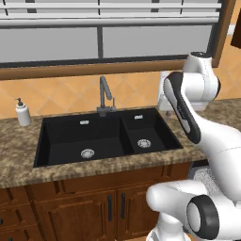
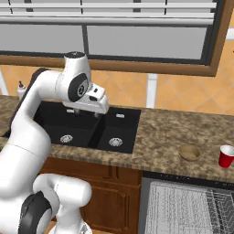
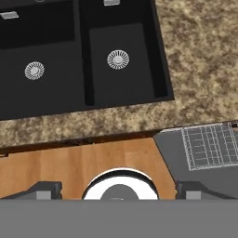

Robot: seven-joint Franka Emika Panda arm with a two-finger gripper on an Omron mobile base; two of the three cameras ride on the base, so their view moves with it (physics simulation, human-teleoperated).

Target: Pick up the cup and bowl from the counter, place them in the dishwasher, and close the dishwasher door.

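gripper (image 3: 119, 193) spread wide, empty, above the sink (image 3: 83, 60); the cup (image 2: 226, 156) (at the counter (image 2: 169, 137) edge, well apart) could tip on a careless reach.

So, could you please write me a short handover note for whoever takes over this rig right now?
Claw: open, holding nothing, poised over the black double sink end of the speckled brown counter.
Small red tapered cup and shallow tan-brown bowl: side by side on the counter right of the sink, above the dishwasher, untouched.
Grey dishwasher: open, its wire-mesh rack showing.
Done: nothing placed yet.
Left: pick up the cup and the bowl, load both into the rack, close the door.
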